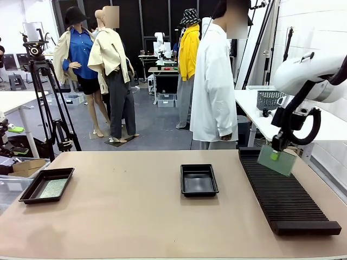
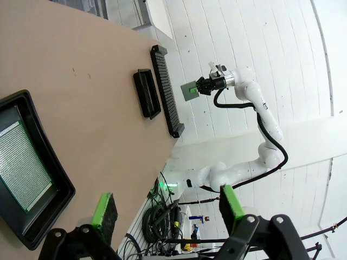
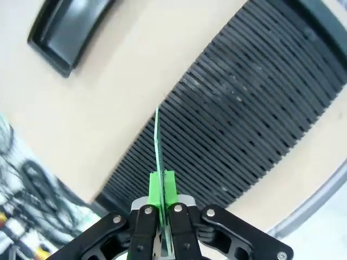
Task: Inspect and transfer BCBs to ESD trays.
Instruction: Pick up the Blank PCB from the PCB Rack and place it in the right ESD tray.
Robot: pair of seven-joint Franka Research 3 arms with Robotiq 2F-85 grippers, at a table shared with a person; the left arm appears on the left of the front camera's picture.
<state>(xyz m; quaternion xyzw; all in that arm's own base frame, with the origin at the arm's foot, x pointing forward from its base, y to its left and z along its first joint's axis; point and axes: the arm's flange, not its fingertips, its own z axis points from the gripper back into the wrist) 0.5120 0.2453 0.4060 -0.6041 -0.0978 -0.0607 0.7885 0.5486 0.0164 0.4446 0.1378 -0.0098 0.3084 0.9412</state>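
My right gripper (image 1: pixel 275 155) is shut on a thin green BCB (image 1: pixel 277 160), held in the air above the far end of the long black ribbed rack (image 1: pixel 282 189). In the right wrist view the BCB (image 3: pixel 159 146) shows edge-on between the green pads (image 3: pixel 169 187), over the rack (image 3: pixel 244 114). One black ESD tray (image 1: pixel 199 179) lies at the table's middle with nothing in it. The other ESD tray (image 1: pixel 47 184) at the left edge holds a BCB (image 1: pixel 53 188). In the left wrist view my left gripper (image 2: pixel 168 207) is open, hanging beside that tray (image 2: pixel 54 179) and its BCB (image 2: pixel 21 165).
A person in a white coat (image 1: pixel 214 81) stands at the far side of the table, hands down. A camera tripod (image 1: pixel 46 97) stands at the back left. Bare tan tabletop (image 1: pixel 124 211) stretches between the trays and toward the front edge.
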